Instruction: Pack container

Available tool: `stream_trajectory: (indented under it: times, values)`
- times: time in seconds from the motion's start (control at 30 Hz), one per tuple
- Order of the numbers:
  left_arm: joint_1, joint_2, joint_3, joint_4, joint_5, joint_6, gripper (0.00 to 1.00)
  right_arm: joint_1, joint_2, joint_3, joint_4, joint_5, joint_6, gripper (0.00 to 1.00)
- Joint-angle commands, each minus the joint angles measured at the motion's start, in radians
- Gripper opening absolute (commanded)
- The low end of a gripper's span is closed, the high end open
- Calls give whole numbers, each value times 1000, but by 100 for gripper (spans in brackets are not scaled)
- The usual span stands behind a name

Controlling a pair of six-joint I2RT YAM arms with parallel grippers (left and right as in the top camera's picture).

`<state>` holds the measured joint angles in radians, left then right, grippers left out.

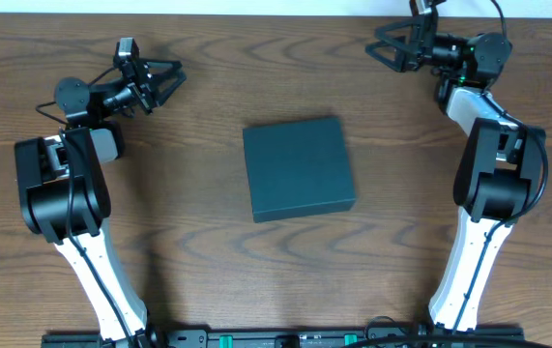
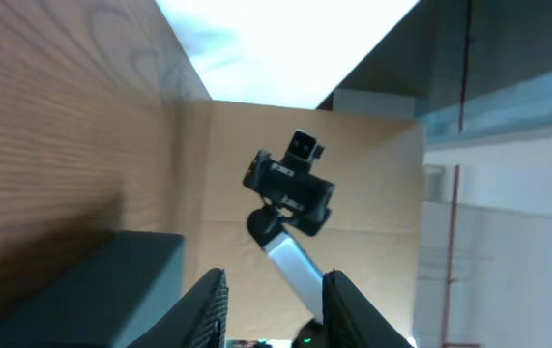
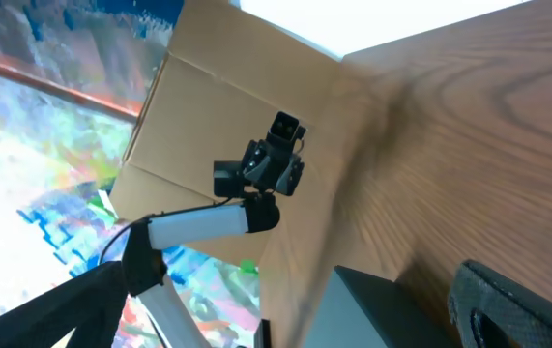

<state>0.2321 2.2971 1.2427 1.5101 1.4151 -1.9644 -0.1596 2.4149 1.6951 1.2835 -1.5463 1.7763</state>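
The container (image 1: 298,168) is a dark teal square box lying flat in the middle of the wooden table with its lid down. It shows at the lower left of the left wrist view (image 2: 101,290) and at the bottom of the right wrist view (image 3: 392,309). My left gripper (image 1: 171,85) hovers at the back left, well clear of the box, pointing right. Its fingers stand a little apart with nothing between them (image 2: 276,275). At the back right, my right gripper (image 1: 380,44) points left, spread wide and empty (image 3: 280,280).
A brown cardboard panel (image 2: 372,174) stands beyond the table's edge behind each opposite arm. Both arm bases sit along the front edge, the left one (image 1: 101,290) and the right one (image 1: 459,280). The rest is bare wood (image 1: 198,242).
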Motion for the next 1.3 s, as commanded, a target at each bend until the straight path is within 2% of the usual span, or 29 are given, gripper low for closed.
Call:
stream_trajectory:
  times: [0.0,0.27,0.6,0.83,0.97,1.07,1.27]
  values:
    - [-5,-63,19,21,-5,-120,32,-8,-3,9,5,-10,17,99]
    - [-4,-206,42,-16,-3,-122,32,-12,-3,98,6,-5,53,99]
    - [-4,-399,221,-175,21,-113,32,-12,-3,425,6,-11,275,99]
    - [-7,-435,372,-268,61,-109,32,-10,-45,631,-154,-12,275,99]
    - [-7,-435,404,-344,100,-51,32,-9,-68,727,-204,-12,275,99]
    - [-7,-434,404,-446,127,49,32,-10,-98,779,-218,-12,275,99]
    - [-7,-434,403,-557,142,137,32,-11,-161,799,-249,-12,275,99]
